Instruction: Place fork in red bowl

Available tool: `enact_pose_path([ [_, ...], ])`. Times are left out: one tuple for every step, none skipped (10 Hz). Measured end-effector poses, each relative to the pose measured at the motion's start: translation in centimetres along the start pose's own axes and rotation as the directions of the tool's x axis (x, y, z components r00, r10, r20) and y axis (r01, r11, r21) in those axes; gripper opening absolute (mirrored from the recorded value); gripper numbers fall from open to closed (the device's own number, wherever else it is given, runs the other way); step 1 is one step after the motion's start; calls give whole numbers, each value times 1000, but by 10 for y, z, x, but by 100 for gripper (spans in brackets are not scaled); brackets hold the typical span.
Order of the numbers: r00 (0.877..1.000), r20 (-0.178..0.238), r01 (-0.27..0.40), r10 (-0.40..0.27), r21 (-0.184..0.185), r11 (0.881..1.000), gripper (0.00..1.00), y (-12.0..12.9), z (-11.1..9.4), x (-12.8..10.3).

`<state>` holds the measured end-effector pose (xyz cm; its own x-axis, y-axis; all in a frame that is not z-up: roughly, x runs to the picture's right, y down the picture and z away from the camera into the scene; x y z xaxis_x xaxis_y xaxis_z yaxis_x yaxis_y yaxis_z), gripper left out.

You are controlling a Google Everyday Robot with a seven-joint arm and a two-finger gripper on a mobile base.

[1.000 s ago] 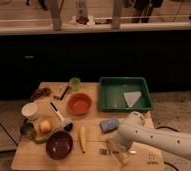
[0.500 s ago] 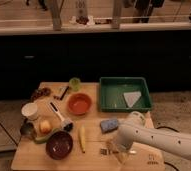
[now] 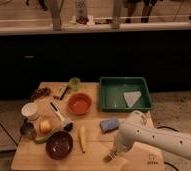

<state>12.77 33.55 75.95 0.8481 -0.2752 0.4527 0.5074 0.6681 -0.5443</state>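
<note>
Fork (image 3: 109,158) in gripper (image 3: 113,154) at front edge, red bowl (image 3: 79,104) well apart

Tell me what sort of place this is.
Probably a test kitchen or lab mock-up: a light wooden table laid with a red bowl, yellow banana and green plastic tray, beside a dark counter. The white arm's gripper hangs low over the table's front edge.

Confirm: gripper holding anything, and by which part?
Yes, a fork, by its handle. The gripper sits low over the table's front edge, right of the banana; the fork is discernible there.
</note>
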Motion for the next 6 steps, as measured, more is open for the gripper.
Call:
enact_pose_path([
  [1000,6,-8,8,7,1000,0,0,2,0],
  [1000,3,-5,5,9,1000,0,0,2,0],
  [1000,4,1,-1,2,1000,0,3,0,-1],
  [1000,5,0,0,-2,1000,0,4,-1,-2],
  [1000,5,1,-1,-3,1000,0,4,-1,-2],
  [1000,5,-1,1,-4,1000,0,4,1,-2],
])
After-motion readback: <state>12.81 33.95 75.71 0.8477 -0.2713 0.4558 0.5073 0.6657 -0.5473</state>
